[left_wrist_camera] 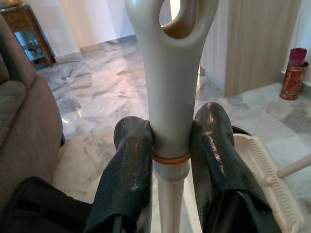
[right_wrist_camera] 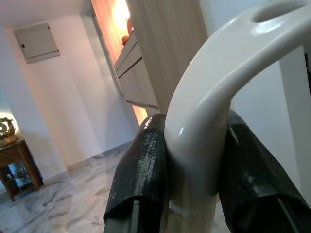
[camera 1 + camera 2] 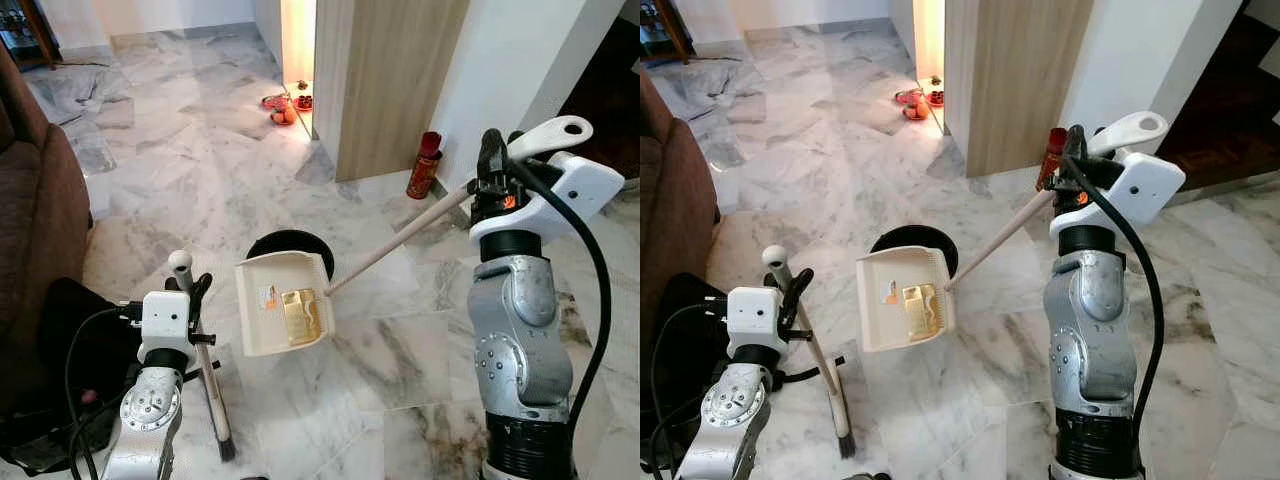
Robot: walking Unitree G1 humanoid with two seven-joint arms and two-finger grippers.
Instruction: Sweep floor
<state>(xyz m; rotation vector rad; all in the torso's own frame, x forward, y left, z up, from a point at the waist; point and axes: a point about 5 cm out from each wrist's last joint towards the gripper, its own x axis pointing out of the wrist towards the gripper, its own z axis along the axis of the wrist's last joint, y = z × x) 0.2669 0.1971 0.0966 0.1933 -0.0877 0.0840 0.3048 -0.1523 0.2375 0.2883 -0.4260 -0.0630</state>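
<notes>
Marble floor, pale with grey veins, spreads from the robot's feet to the far walls. A brown sofa stands along the robot's left, with a black bag against its base. A wood-panelled cabinet rises ahead, warm light glowing beside it.

Held over the floor before the robot is a cream dustpan, tilted with its open tray toward the camera. A yellow scrap and a small paper bit lie in it. Directly behind the dustpan, partly hidden by it, sits a round black bin. The dustpan's long pale handle runs up and rightward to the right gripper, whose black fingers are clamped on the curved white grip at the handle's end.

The left gripper is closed tight around the grey broom handle just below its hanging loop, an orange band showing at the fingertips. The broom slants down from that gripper to its dark head on the floor, left of the dustpan.

A red tin stands by the cabinet's corner, and red dishes sit on the floor in the lit gap farther back.
</notes>
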